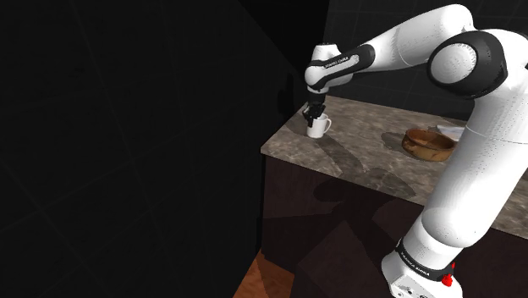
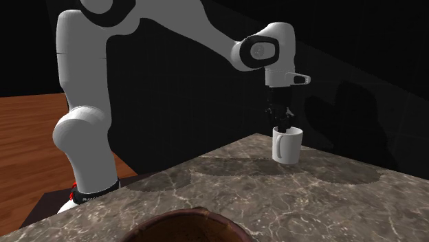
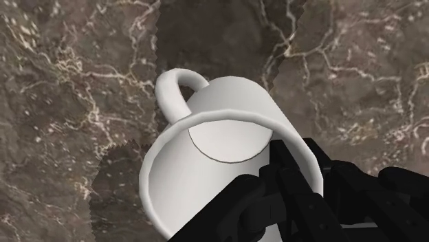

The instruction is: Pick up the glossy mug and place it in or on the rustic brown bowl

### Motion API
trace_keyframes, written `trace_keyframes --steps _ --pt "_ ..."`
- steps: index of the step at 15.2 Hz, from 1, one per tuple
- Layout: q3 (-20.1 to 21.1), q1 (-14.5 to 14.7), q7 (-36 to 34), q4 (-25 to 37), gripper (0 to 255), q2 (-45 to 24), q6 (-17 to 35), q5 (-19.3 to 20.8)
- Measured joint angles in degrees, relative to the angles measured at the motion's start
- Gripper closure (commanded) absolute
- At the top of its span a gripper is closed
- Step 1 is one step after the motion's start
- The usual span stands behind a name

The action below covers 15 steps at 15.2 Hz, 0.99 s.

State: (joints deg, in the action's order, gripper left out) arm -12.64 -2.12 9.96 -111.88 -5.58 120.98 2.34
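— Where is the mug now?

— The white mug (image 1: 319,127) stands upright on the marbled counter (image 1: 364,140), close to the corner. The black gripper (image 2: 280,124) comes straight down on it. It is clamped on the mug's wall, one finger inside the rim and one outside, on the side opposite the handle.

— So the lift is the step in hand. How should it go?

— Straight up first, I'd say, and slowly. A hold on one wall leaves the weight hanging to the side, so the glossy mug could swing or slip. It stands near the counter's edge, with the wooden floor (image 2: 27,130) below, and a slip there would cost it.

— And then across to the bowl?

— Yes. The brown bowl (image 1: 427,152) sits on the same counter, well apart from the mug and nearer the arm's (image 1: 406,42) base. The counter between them looks bare, so nothing blocks the way. The mug should be carried high enough to pass over the bowl's rim and lowered level inside.

— Anything else about?

— A black area beyond the counter, and a pale, flat thing on the counter just behind the bowl.
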Motion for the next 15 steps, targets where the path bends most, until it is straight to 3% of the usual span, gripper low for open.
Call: trace_keyframes --steps 15 --pt "0.01 0.11 0.23 8.4 255 2.24 -10.56 0.32"
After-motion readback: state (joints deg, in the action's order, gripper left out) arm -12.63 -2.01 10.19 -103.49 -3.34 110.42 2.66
